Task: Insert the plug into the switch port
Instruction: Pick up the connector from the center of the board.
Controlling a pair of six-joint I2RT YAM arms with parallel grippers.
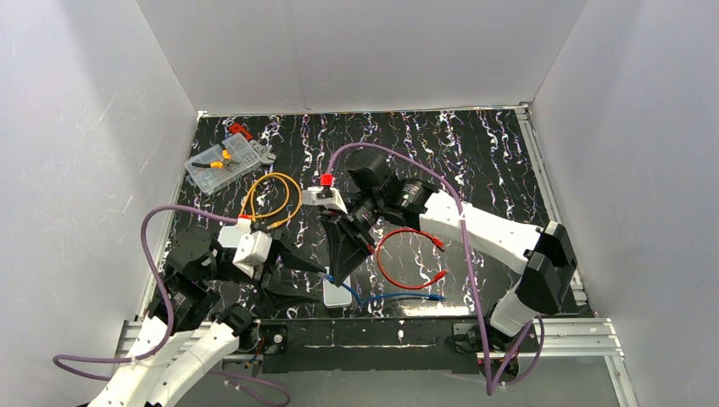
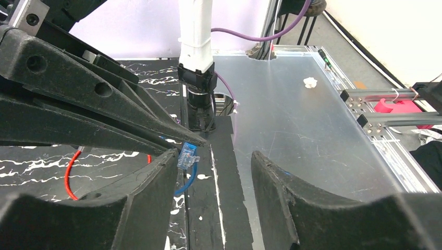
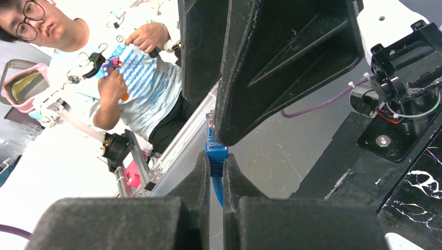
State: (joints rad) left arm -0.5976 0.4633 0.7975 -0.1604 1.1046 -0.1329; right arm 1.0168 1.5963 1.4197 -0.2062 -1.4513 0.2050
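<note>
Fingers [image 3: 200, 179] of the right gripper [image 3: 216, 159] are pressed together on one blue plug [image 3: 216, 150], gripping it at the boot. The clear connector tip projects toward 12 o'clock in the right wrist view and is bare, seated in nothing.

The two fingers of the left gripper [image 2: 215, 156] stand apart. In the left wrist view the plug lies against the inner edge of the 9 o'clock finger, and the 3 o'clock finger is well clear of it.

Positions in the top view:
- One switch [image 1: 337, 294], a pale flat box, lies at 6 o'clock on the black marbled table [image 1: 492, 153], near the near edge and between the two arm bases. Both grippers converge on its 12 o'clock side, and the plug is held there, high above it. The port cannot be made out, and there is no contact between plug and switch.
- Three patch cables are present. One blue cable [image 1: 398, 297] runs from the held plug toward 3 o'clock and ends in a free connector. One red cable [image 1: 405, 287] forms a loop at 2 o'clock of the switch. One orange cable [image 1: 271, 175] is coiled at 10 o'clock.
- One clear parts case [image 1: 222, 161] rests at 10 o'clock, near the far left corner.

One person [image 3: 130, 73] appears beyond the table in the right wrist view.
</note>
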